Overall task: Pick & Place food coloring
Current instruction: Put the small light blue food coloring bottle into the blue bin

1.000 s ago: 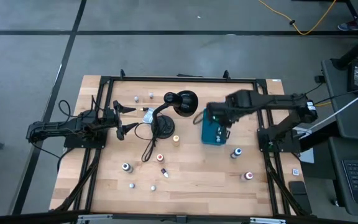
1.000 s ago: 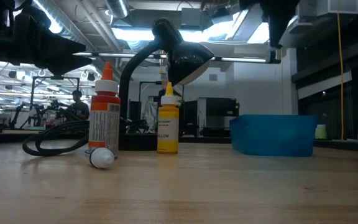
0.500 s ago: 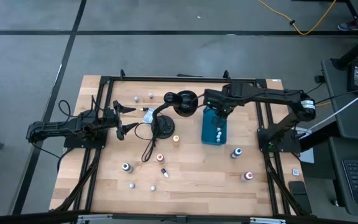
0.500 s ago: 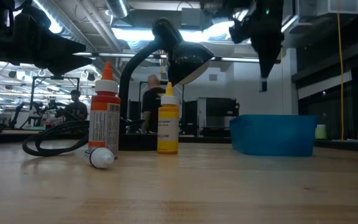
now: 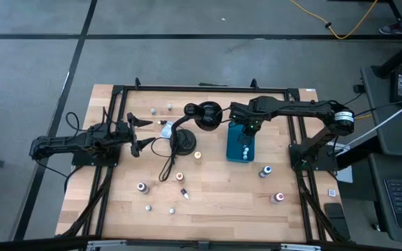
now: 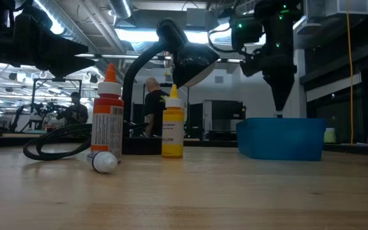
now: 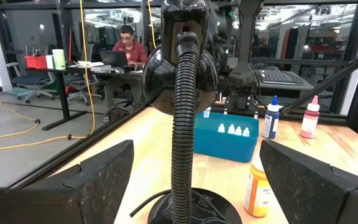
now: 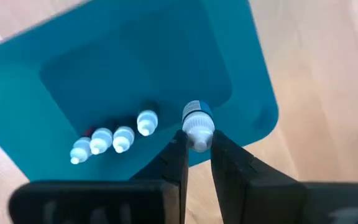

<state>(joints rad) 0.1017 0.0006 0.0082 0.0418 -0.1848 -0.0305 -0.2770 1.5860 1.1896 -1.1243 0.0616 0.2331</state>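
My right gripper (image 8: 196, 149) hangs over the teal box (image 5: 241, 143), shut on one small food coloring bottle (image 8: 197, 124) with a white tip and a blue part. Several white-tipped bottles (image 8: 110, 138) stand in a row inside the box (image 8: 260, 118). In the low view the right gripper (image 6: 280, 102) points down just above the box (image 6: 280, 137). My left gripper (image 5: 137, 134) waits open at the table's left, level, facing the black desk lamp (image 7: 182, 93). More bottles stand or lie loose on the wood, such as an orange one (image 6: 107, 115) and a yellow one (image 6: 172, 124). My right gripper pinches the bottle's white top end (image 8: 197, 138) between its two fingers (image 8: 178, 158). The fingers come from above, pointing down. The bottle's blue part (image 8: 197, 112) shows beyond the fingertips. The bottle hangs clear over the box, near its far wall.
The lamp's base (image 5: 183, 143) and its cable (image 5: 166, 167) lie left of the box. A blue bottle (image 5: 265, 171) and a red one (image 5: 279, 197) stand on the near right. Small bottles (image 5: 148, 207) dot the near left. A dark frame (image 5: 201, 88) rims the table.
My right gripper has come down toward the teal box, its arm swinging toward the table's far edge, and it stays shut on the bottle. The box's inside, covered by the arm a second ago, now shows from above.
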